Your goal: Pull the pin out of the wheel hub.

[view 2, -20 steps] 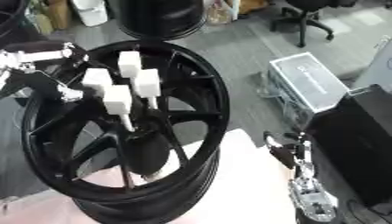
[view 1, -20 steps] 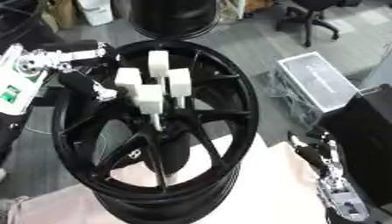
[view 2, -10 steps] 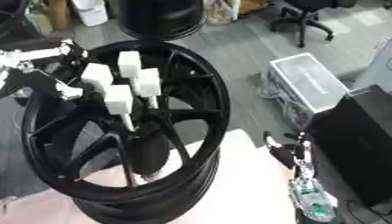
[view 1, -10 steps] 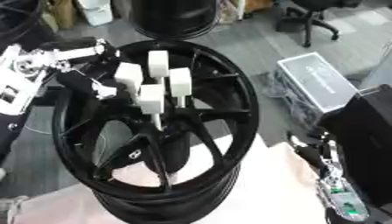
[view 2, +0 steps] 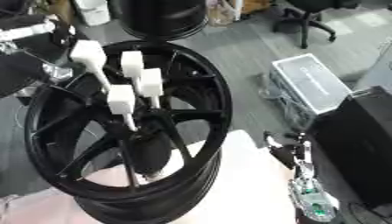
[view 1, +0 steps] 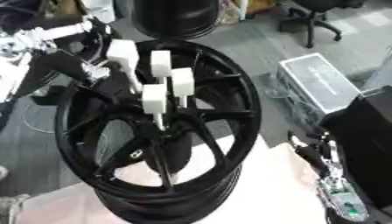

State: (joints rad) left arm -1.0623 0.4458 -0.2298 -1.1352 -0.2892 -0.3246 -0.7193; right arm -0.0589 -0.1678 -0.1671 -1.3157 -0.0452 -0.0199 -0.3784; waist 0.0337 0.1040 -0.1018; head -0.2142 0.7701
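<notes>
Beside black wheel hub (view 1: 157,131), left hand (view 1: 73,65) near white-capped pins (view 1: 154,99)

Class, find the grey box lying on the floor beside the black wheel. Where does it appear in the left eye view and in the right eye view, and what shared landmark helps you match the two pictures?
Left eye view: grey box at right of centre, upper half.
Right eye view: same box at right of centre, slightly further left.
Shared landmark: the black wheel hub just left of it.
</notes>
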